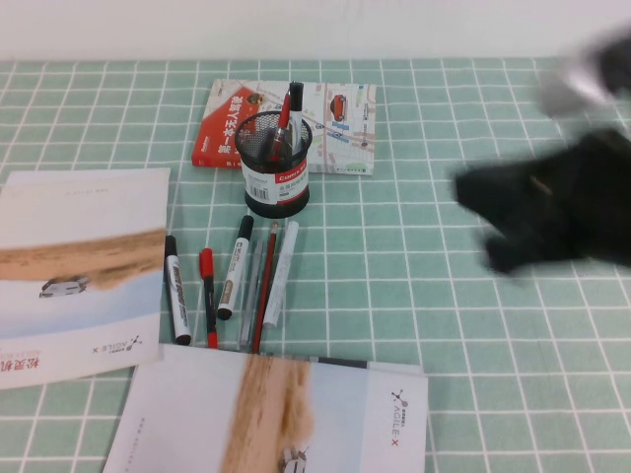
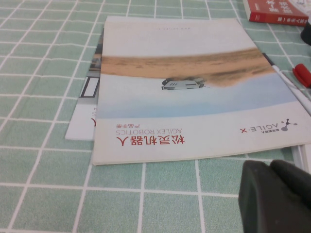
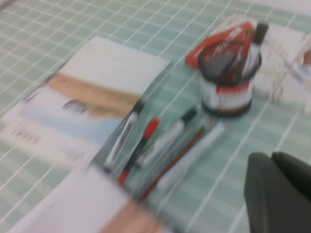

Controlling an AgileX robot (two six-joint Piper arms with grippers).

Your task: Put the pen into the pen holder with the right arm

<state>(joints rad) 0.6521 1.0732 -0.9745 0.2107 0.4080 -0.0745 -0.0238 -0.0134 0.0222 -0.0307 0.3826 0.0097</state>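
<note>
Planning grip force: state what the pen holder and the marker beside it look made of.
Pen holder: apparently black metal wire mesh, see-through, with a paper-like label.
Pen: seemingly smooth white plastic barrel, black cap.
Right hand: blurred, right of the pens.
Left hand: over a booklet.

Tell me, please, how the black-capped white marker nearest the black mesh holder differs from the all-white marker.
The black-capped white marker has a black cap and grey print; the all-white marker has neither. Both lie flat before the black mesh holder. The right hand hovers at right; the left hand sits near the white booklet.
</note>
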